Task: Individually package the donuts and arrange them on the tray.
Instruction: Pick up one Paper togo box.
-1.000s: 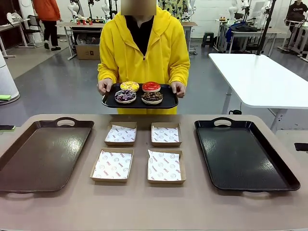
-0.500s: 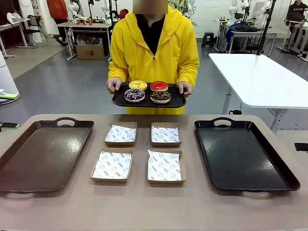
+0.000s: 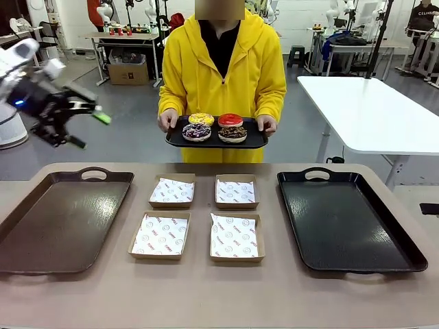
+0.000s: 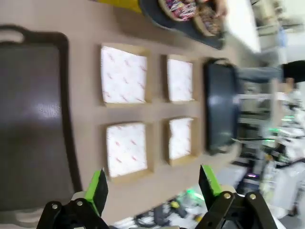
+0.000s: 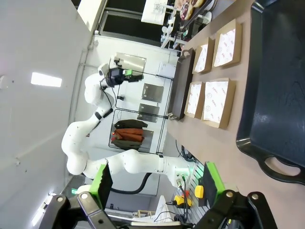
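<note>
Across the table a person in a yellow hoodie holds a small black tray [image 3: 180,142] with both hands. On it lie the donuts: yellow [image 3: 201,118], glossy red [image 3: 230,120], dark with purple-white sprinkles [image 3: 197,130] and chocolate-brown [image 3: 232,134]. My left gripper [image 3: 88,130] hangs open in the air at the far left, above the brown tray [image 3: 62,219]. Its wrist view looks down past the open left gripper [image 4: 152,186] at the boxes, with the donuts [image 4: 181,8] at the top edge. My right gripper [image 5: 157,181] is open and empty, off the table beside the black tray [image 5: 276,86].
Four shallow cardboard boxes [image 3: 199,216] lined with printed white paper sit in a two-by-two block at the table's middle. A large black tray [image 3: 346,223] lies at the right. A white table [image 3: 374,113] stands behind at the right.
The person has shifted slightly right and lifted the donut tray a little higher. My left arm has swung into the front view at the upper left.
</note>
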Controlling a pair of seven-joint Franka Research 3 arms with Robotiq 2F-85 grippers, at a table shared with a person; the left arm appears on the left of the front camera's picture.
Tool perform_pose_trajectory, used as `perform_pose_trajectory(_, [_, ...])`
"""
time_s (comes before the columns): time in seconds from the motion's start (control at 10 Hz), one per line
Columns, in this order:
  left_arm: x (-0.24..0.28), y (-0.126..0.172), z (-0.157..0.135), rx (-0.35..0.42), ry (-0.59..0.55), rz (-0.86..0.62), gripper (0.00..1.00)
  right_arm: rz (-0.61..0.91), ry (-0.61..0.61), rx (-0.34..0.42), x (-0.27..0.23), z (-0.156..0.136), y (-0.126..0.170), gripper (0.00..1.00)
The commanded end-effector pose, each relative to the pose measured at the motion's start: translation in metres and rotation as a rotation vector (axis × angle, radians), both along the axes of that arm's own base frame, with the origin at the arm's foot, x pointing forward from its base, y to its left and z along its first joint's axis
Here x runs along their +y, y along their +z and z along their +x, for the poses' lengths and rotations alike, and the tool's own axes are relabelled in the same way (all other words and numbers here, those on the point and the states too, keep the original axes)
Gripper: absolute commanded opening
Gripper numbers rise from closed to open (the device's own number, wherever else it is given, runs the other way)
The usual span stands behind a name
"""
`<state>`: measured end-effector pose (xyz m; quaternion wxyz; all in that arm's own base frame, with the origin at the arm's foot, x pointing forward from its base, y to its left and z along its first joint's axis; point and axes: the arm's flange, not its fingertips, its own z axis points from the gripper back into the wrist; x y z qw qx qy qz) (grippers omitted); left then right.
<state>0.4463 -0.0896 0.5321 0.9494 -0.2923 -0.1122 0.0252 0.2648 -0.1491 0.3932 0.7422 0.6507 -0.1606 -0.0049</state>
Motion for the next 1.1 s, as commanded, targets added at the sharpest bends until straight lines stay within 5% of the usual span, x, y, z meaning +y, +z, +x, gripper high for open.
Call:
perform_pose_trajectory(0.0, [-0.020, -0.017, 0.043, 0.048, -0.015, 0.331, 1.00, 0.018, -0.005, -0.023, -0.001, 0.000, 0.001, 1.00])
perform_pose_trajectory(0.4, [-0.096, -0.086, 0.075, 0.027, -0.001, 0.628, 1.00, 0.018, -0.005, -0.023, -0.001, 0.000, 0.001, 1.00])
perform_pose_trajectory(1.0, [-0.119, -0.146, 0.106, 0.023, -0.061, 0.563, 1.00, 0.018, -0.005, -0.023, -0.001, 0.000, 0.001, 1.00])
